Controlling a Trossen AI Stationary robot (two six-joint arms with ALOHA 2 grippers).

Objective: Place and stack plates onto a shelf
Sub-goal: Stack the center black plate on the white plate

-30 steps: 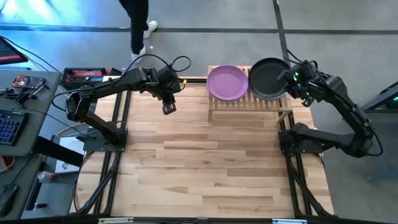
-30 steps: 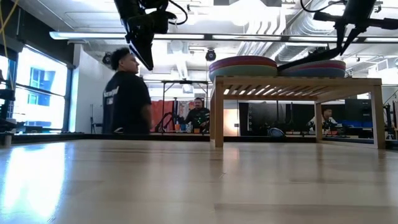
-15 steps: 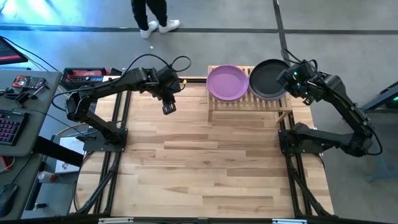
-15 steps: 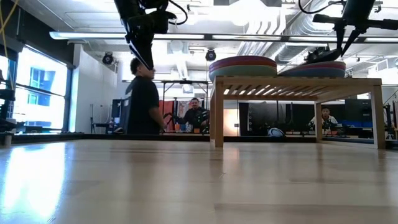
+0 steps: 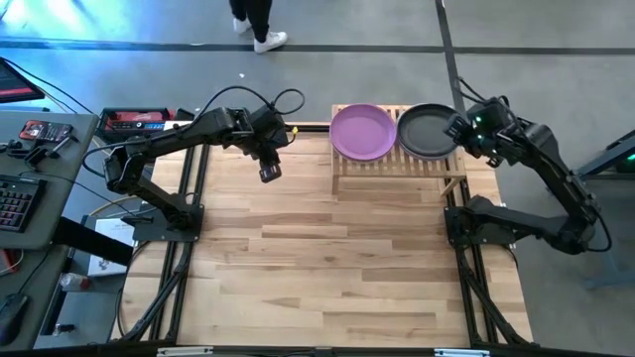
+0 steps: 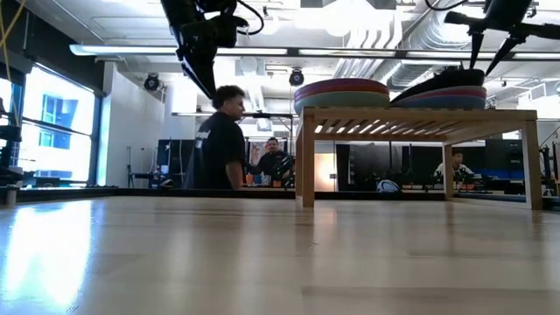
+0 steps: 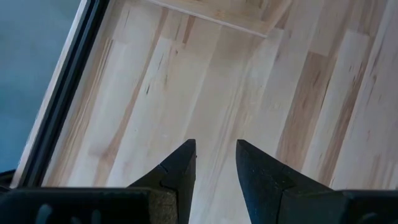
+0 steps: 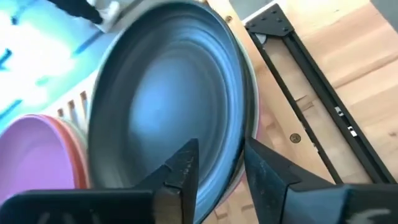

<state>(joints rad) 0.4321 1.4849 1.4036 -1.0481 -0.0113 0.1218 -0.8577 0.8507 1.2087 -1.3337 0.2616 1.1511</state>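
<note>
The shelf (image 5: pixel 397 167) stands at the table's far edge and carries two stacks of plates. A purple plate (image 5: pixel 362 131) tops the left stack. A black plate (image 5: pixel 427 132) lies on the right stack (image 6: pixel 448 96), tilted, with its right edge (image 6: pixel 455 73) raised. My right gripper (image 8: pixel 217 168) is open at that raised edge, one finger on each side of the rim. My left gripper (image 5: pixel 269 175) hangs open and empty above the table, left of the shelf. My right gripper stands open over the black plate's right rim (image 8: pixel 235 155), slanting down from the table's right side. Whether a finger touches the rim, I cannot tell. The plate rests tilted on the stack below it.
Bare wooden tabletop (image 5: pixel 327 268) spreads in front of the shelf. A desk with a keyboard and tools (image 5: pixel 30 159) stands left of the table. People (image 6: pixel 219 140) are in the room behind the table.
My right gripper has opened and let go of the black plate, rolling a little while staying in place. The plate now lies tilted on the right stack. A person has walked to the right behind the table.
</note>
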